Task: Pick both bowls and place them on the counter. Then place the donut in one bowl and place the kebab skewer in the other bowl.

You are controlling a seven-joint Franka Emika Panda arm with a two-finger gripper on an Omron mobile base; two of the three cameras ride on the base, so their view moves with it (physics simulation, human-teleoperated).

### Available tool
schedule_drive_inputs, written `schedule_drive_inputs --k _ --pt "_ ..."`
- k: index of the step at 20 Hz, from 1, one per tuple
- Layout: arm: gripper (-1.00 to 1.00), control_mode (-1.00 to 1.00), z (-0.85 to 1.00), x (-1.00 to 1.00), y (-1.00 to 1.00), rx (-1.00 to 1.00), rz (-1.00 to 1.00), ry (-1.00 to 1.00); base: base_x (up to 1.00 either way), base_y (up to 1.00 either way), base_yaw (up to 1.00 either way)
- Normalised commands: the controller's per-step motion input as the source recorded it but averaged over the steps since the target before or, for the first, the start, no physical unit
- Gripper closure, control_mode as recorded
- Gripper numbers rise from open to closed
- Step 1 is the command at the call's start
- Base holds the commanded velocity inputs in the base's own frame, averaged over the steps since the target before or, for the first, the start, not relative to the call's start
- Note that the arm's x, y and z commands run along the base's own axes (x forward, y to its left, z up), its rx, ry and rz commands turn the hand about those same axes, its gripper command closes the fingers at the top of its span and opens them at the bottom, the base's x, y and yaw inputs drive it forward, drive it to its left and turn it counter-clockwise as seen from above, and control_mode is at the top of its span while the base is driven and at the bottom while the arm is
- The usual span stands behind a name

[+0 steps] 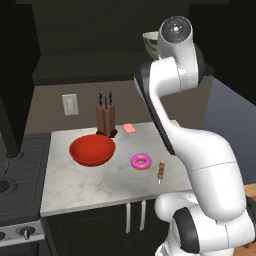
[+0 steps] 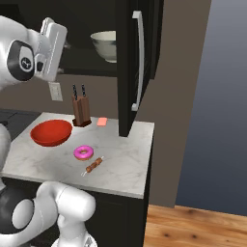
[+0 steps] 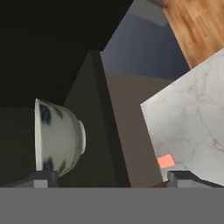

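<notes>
Marble surface [image 1: 90,185] holds red bowl [image 1: 92,150]. We see cream-grey bowl [image 3: 59,138] up in cabinet, toward one fingertip of our pincer [image 3: 111,179]; jaws wide, empty.

Red bowl [image 1: 92,150]: glossy, wide and shallow, set upright on the counter [image 1: 85,187] near its left end, just in front of a knife block.
Ceramic bowl [image 2: 104,45]: cream-grey with dark blue marks, seen upright up in the open dark cabinet above the counter.
Donut [image 1: 141,161]: small pink-iced ring, laid flat on the marble to the right of the red bowl.
Kebab skewer [image 1: 161,171]: short stick with brown-orange chunks, laid just beside the donut, apart from it.
</notes>
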Motion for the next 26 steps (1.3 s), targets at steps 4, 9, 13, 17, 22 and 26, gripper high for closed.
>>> schedule_drive_inputs --k 4,9,13,17,22,26 --pt "-1.00 -1.00 0.09 0.65 -0.20 -0.02 -0.05 0.02 0.00 0.00 0.00" --pt "-1.00 -1.00 0.02 0.68 -0.18 -0.02 -0.04 0.03 0.00 0.00 0.00" --pt "-1.00 -1.00 0.00 0.73 -0.13 -0.02 -0.03 0.00 0.00 0.00 0.00" --pt "-1.00 -1.00 0.00 0.74 -0.13 0.00 -0.01 0.00 0.00 0.00 0.00" --pt "-1.00 -1.00 0.00 0.64 -0.13 0.00 0.00 0.00 0.00 0.00 0.00" --pt "-1.00 -1.00 0.00 0.60 -0.15 0.00 0.00 0.02 0.00 0.00 0.00"
